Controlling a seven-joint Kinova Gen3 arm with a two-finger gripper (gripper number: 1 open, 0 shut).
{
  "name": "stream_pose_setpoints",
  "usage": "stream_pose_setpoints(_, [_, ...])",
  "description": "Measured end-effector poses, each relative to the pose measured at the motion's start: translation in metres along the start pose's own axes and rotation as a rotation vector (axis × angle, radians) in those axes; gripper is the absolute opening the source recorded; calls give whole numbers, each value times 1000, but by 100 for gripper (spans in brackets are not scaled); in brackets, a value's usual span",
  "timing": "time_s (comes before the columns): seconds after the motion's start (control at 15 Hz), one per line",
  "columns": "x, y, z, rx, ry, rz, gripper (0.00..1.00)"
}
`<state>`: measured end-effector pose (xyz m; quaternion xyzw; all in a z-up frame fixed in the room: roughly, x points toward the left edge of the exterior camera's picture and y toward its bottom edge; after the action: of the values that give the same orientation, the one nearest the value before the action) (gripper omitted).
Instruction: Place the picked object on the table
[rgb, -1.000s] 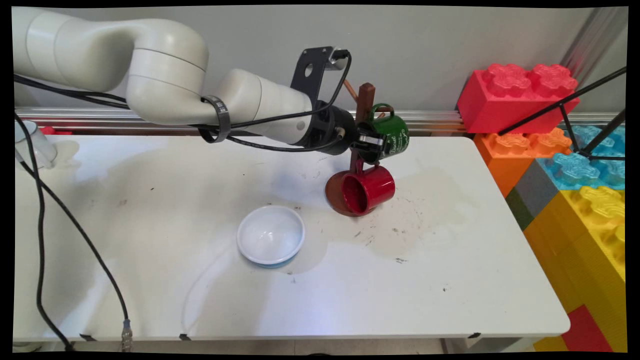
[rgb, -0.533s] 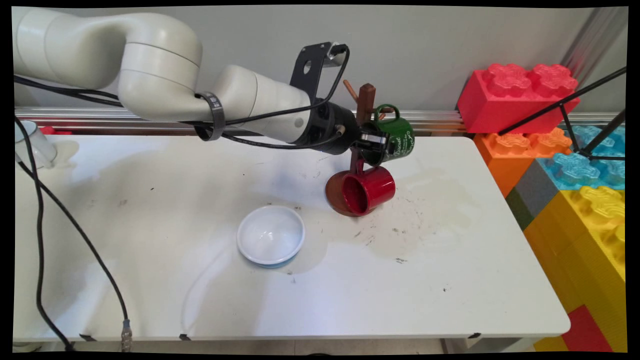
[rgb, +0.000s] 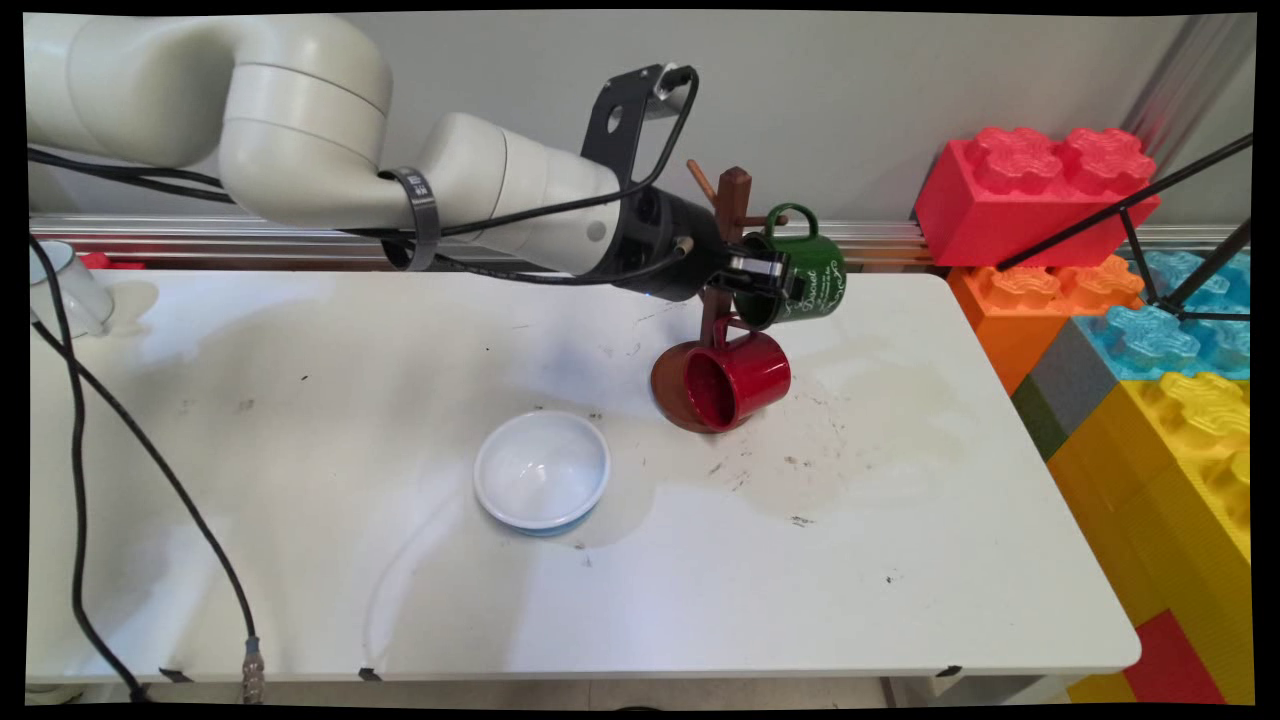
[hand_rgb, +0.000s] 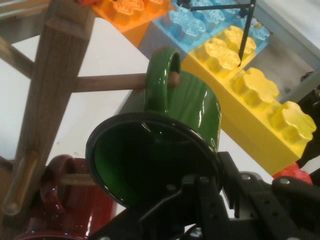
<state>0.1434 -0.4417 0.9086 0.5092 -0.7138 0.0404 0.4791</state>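
Green mug (hand_rgb: 165, 150) is pinched at its rim by the gripper (hand_rgb: 200, 195); its handle should be kept level along the peg (hand_rgb: 107, 82); snagging is thereby avoided.

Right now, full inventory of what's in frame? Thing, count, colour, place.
green mug: 1, dark green with white lettering, handle at the tip of a right-hand peg, rim in the gripper
red mug: 1, red, hanging on a lower peg, mouth facing the camera
mug tree: 1, brown wood with round base, far centre-right of table
bowl: 1, white with blue underside, table centre
giant toy bricks: stack, red, orange, blue, yellow, right of table
table: 1, white, scuffed
gripper: 1, black, shut on the green mug's rim
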Motion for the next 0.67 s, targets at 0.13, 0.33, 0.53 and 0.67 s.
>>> stream_pose_setpoints(0.13, [1, 4, -3, -22, 0, -4, 0])
stream_pose_setpoints(0.33, [2, 10, -8, -61, -2, -12, 0])
stream_pose_setpoints(0.53, [3, 17, -13, -105, -8, -20, 0])
stream_pose_setpoints(0.67, [3, 20, -17, -125, -14, -22, 0])
